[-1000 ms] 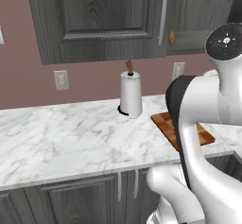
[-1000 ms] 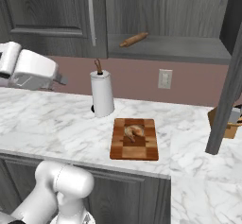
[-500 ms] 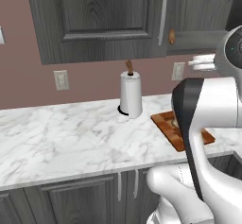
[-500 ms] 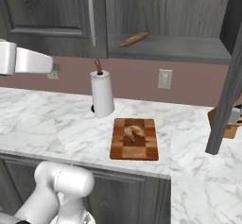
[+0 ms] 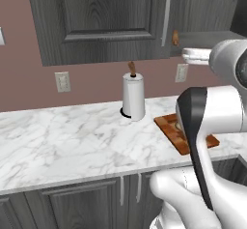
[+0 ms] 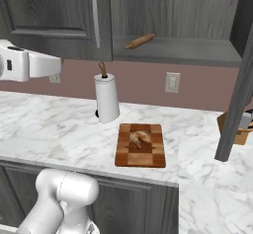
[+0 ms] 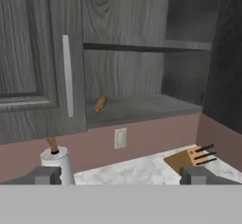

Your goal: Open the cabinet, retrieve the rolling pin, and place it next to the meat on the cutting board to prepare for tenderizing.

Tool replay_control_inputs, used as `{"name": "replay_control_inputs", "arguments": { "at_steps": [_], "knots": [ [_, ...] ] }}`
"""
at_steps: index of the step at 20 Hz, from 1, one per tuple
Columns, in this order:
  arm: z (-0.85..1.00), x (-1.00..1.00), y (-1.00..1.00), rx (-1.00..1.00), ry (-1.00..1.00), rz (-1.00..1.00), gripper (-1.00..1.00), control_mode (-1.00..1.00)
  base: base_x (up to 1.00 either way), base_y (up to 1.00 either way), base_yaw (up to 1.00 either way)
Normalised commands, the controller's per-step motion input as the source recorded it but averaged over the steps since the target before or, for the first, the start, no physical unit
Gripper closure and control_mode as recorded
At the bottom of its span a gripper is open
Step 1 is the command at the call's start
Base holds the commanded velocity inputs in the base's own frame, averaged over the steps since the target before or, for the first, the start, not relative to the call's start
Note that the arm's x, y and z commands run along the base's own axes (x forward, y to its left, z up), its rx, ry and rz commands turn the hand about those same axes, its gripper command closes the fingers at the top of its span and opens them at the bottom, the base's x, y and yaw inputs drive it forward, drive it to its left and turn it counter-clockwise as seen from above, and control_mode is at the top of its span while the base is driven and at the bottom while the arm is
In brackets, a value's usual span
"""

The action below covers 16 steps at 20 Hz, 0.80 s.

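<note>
Closest to us on the marble counter (image 6: pixel 59 134), the cutting board (image 6: pixel 141 145) sits near the front edge with the meat (image 6: pixel 140 137) curled on its far half, so the bare near half is where we'd set things down later. Just behind and to one side stands the paper towel roll (image 6: pixel 106 98), upright and apart from the board.

Up higher, our gripper (image 7: pixel 121 175) is spread about as wide as it goes, holding nothing, aimed into the cabinet (image 6: pixel 49 16). Its right door (image 6: pixel 234 95) already hangs open, so we'd say the step now is reaching in for the rolling pin (image 6: pixel 140 41). It lies tilted on the lower shelf (image 6: pixel 188 53), close to the closed door and its handle (image 6: pixel 95 17).

To do it well, we'd come in level over the shelf's front lip and close across the pin's middle. Hard to tell from the hand view, but it probably points partly toward us, so some wrist turn helps. Room's tight by the closed door, wide open toward the swung one; knife block (image 7: pixel 198 155) is well off.
</note>
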Motion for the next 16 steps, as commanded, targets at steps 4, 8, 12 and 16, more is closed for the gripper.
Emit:
{"name": "replay_control_inputs", "arguments": {
  "at_steps": [4,8,12,16],
  "knots": [
    [0.25,0.34,0.1,0.01,-0.13,0.06,-1.0,-1.0,0.0,0.0,0.0],
    [0.21,0.37,0.05,0.0,-0.05,0.08,-1.0,-1.0,0.0,0.0,0.0],
    [0.13,0.39,0.01,0.0,-0.02,0.09,-1.0,-1.0,0.0,0.0,0.0],
    [0.0,0.4,0.03,0.0,0.0,0.1,-1.0,-1.0,0.0,0.0,0.0]
  ]
}}
